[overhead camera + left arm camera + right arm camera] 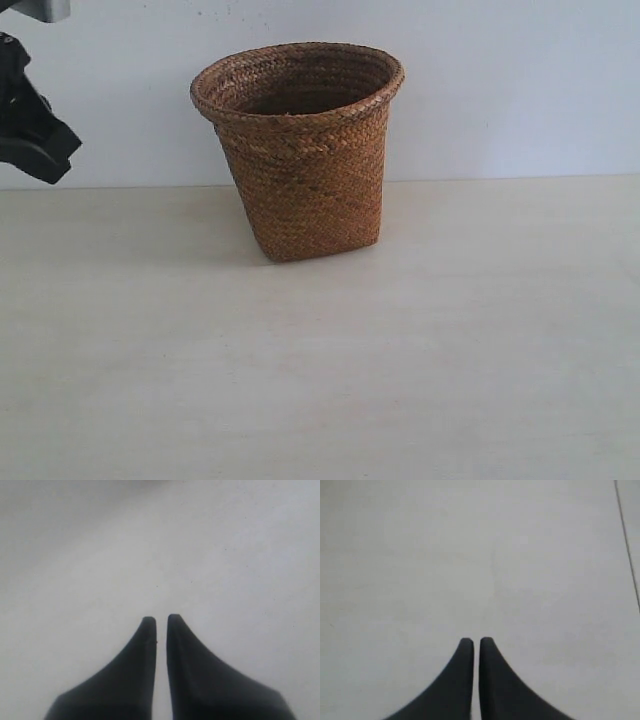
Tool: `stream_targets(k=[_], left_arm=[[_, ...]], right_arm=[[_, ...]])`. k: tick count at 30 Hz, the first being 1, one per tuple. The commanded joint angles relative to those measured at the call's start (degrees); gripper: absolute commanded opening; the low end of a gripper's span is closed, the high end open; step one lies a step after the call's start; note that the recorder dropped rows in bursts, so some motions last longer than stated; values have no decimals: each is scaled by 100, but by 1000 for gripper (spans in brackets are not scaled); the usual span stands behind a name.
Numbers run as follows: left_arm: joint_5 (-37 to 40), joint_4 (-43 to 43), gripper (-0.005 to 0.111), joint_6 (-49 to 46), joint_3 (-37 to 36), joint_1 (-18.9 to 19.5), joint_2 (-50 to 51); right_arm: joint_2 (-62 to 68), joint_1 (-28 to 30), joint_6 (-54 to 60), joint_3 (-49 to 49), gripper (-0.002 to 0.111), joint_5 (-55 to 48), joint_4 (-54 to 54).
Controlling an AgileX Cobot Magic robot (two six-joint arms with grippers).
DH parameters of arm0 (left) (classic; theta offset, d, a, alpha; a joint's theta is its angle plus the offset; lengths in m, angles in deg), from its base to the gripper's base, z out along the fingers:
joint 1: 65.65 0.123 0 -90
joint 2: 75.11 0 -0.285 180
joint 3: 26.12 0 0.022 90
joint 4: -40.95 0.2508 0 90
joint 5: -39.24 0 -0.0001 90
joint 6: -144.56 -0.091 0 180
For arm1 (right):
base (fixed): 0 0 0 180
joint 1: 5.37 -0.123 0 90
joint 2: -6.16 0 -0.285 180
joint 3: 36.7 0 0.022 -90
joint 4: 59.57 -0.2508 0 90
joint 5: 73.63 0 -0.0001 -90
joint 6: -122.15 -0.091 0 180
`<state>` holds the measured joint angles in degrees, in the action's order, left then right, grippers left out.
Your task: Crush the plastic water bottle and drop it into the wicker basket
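Brown wicker basket (300,160) stands upright on the pale desk (420,380); left pincer (161,622) and right pincer (476,642), each pressed together, hover over desk elsewhere.

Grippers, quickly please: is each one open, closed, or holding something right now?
Left gripper: closed but for a thin gap, holding nothing.
Right gripper: closed, holding nothing.

Pale wood-grain table (450,380) across foreground; plain white wall (520,80) behind, meeting table edge; soft, even light.
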<state>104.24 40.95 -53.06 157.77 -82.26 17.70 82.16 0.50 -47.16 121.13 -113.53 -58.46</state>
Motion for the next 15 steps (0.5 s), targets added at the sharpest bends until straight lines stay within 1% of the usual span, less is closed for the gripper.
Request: stream_targets(k=[1, 7, 12, 15], left_arm=[[-1141, 0, 4, 237, -930, 10, -806], [-2509, 0, 4, 302, -2174, 10, -1804], [-3309, 0, 4, 353, -3046, 10, -2502], [-3640, 0, 4, 353, -3426, 10, -2908]], right_arm=[[-866, 44, -10, -621, 0, 780, -110], [-1785, 31, 26, -1330, 0, 1534, -341], [-2476, 31, 26, -1850, 0, 2133, -341], [-2829, 31, 26, -2160, 0, 2431, -341]])
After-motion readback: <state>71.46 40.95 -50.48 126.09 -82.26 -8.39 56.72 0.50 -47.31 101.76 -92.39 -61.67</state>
